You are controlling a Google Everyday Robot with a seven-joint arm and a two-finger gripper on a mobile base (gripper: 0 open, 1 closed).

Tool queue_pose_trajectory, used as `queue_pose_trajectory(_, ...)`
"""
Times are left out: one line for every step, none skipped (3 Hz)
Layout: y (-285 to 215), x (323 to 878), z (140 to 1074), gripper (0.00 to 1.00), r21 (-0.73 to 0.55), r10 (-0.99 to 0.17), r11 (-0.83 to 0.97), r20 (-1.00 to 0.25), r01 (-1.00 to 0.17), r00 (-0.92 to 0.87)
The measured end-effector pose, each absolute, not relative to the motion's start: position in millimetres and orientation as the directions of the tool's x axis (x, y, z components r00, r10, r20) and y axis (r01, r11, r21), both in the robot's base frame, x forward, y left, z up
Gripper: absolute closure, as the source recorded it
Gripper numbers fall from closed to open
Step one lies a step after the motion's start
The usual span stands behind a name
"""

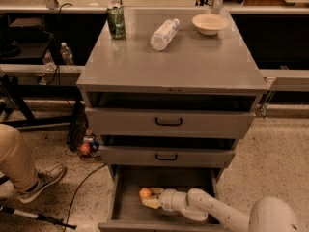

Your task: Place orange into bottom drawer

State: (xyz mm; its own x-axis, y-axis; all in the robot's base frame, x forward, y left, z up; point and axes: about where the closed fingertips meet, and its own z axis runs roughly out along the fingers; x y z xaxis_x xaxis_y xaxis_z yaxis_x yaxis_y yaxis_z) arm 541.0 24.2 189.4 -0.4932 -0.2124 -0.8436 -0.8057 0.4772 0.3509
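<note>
Gripper pointing left inside open bottom drawer, fingers clasping round orange.

Matt grey metal is shown by the boxy cabinet and its open bottom drawer. Smooth matt skin is seen on the small round orange, beside the pale, smooth-cased gripper at that drawer's left.

My cream-white gripper sits inside the plain grey bottom drawer beside the orange; up top, a green can and beige bowl.
</note>
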Motion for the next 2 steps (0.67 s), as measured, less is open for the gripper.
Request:
queue_pose_trajectory(39.7,540.0,180.9,0.59,0.355,-0.223,0.449,-0.844,-0.82,-0.488)
queue_pose_trajectory(56.2,542.5,174.2,0.37,0.358,-0.245,0.415,-0.841,-0.836,-0.482)
